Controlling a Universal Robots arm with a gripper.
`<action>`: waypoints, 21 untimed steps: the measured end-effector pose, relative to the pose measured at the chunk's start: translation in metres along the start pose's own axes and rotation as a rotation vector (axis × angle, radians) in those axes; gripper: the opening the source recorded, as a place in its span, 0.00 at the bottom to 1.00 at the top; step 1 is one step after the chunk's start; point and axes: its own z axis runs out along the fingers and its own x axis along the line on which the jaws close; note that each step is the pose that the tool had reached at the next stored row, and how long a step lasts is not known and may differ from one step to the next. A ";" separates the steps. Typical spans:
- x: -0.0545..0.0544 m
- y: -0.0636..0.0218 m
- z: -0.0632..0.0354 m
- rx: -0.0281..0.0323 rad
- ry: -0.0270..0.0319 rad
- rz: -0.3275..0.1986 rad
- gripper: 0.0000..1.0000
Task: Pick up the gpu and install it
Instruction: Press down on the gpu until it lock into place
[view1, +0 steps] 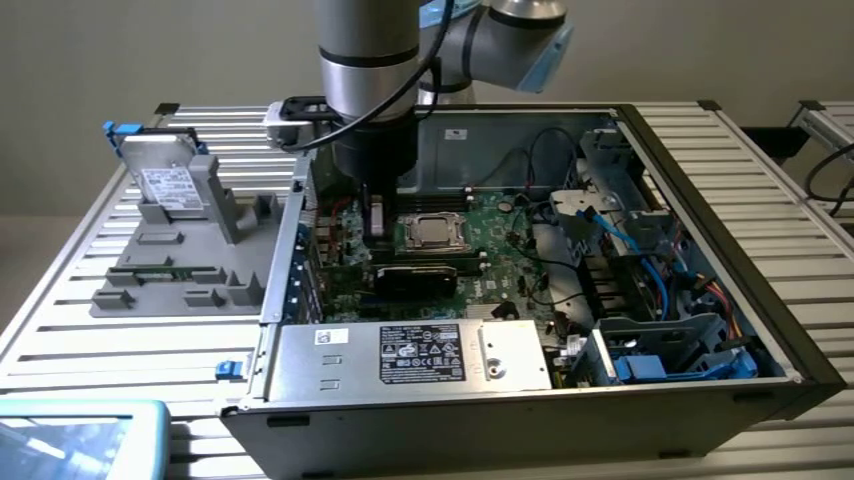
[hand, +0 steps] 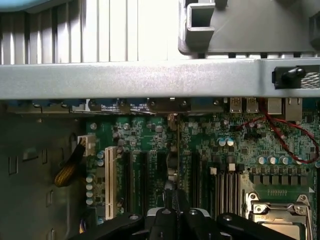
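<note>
1. Fingers (hand: 165, 225): clenched on nothing. Card is not held and runs edge-on toward the rear wall of the PC case (hand: 160, 77).
2. Gpu position: inside the case, directly below the arm wrist in the exterior view (view1: 378, 218), in the expansion-slot area of the motherboard (hand: 145, 135). Cannot tell whether the card edge touches a slot.
3. Beside the fingers, one side: white slot connector (hand: 110, 175) and black/yellow cable bundle (hand: 70, 167).
4. Beside the fingers, other side: CPU socket w/ metal frame (hand: 280, 215); a red wire (hand: 295, 135) loops beyond it.
5. Farther from the fingers, within the case: PSU w/ black label (view1: 420, 352) and blue drive bay (view1: 667, 350).
6. Outside the case, well apart from the fingers: grey fixture (view1: 187, 270) on the slatted surface (view1: 747, 160), carrying a hard drive (view1: 167, 185) stood up.
</note>
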 end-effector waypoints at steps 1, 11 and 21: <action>0.000 -0.0036 -0.0010 0.0001 0.0000 0.000 0.12; -0.001 -0.0307 0.0071 -0.0064 0.0004 0.000 0.12; -0.002 -0.0301 0.0170 -0.0231 0.0007 -0.002 0.12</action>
